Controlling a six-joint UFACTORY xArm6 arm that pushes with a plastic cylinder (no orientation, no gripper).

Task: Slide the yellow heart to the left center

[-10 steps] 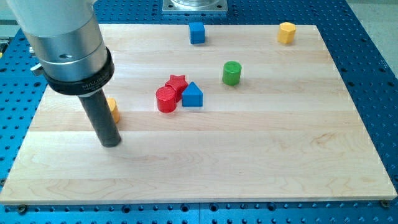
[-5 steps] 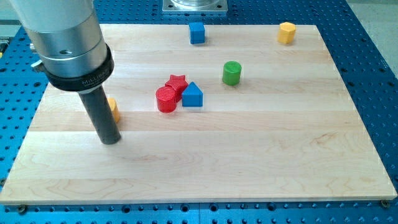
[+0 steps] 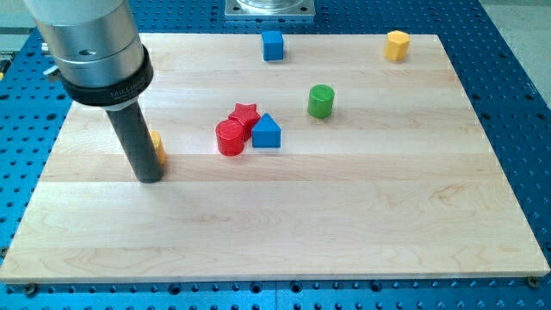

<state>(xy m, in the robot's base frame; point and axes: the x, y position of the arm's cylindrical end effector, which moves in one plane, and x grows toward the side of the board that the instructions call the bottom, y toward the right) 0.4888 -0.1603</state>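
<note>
Figure: one camera view of the wooden table [image 3: 362, 224] at the moment of a push. I carry no claw, so nothing opens, closes or holds; I end in a straight dark rod, and my tip [image 3: 150, 180] rests on the table at the view's left, roughly at mid height.

The yellow heart [image 3: 157, 148] lies directly behind the rod, mostly hidden by it; only a sliver shows on the rod's right side, and its shape cannot be confirmed here. Whether rod and block touch cannot be told. The tip sits slightly below and to the left of that sliver.

Other blocks, all well apart from the tip: a red cylinder [image 3: 230, 138], a red star [image 3: 244, 114] and a blue triangle [image 3: 266, 131] clustered near the centre; a green cylinder [image 3: 320, 101] to their right; a blue cube [image 3: 273, 45] at the top edge; a yellow hexagon [image 3: 396, 44] at the top right.

Step in hand, as I judge it: the final placement, since the heart appears already close to the left centre. The next move probably just carries on the push toward the back, made from the heart's front side, where the tip already is.
</note>
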